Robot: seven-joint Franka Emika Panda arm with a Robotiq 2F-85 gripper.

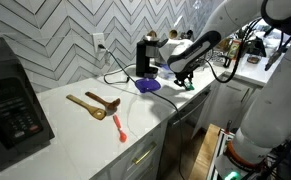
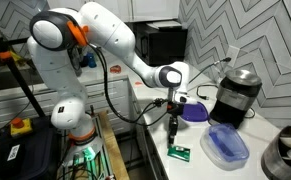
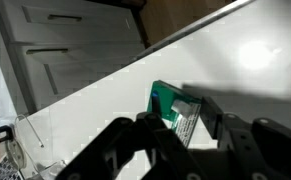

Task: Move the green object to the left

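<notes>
The green object [image 3: 165,98] is a small flat bright-green item with a white label. It lies on the white counter near the front edge, as both exterior views show [image 1: 188,87] [image 2: 179,152]. My gripper [image 2: 172,128] points down at a slant a little above it. In the wrist view the gripper [image 3: 181,120] is open, with one dark finger on each side of the green object. It also shows in an exterior view [image 1: 185,78]. I see nothing held in the jaws.
A purple disc [image 1: 147,85] [image 2: 193,113] lies beside a black appliance [image 2: 235,95]. A blue bowl [image 2: 225,148] sits close to the green object. Two wooden spoons [image 1: 93,104] and a small red utensil [image 1: 119,126] lie farther along the counter. The counter edge [image 3: 85,85] is near.
</notes>
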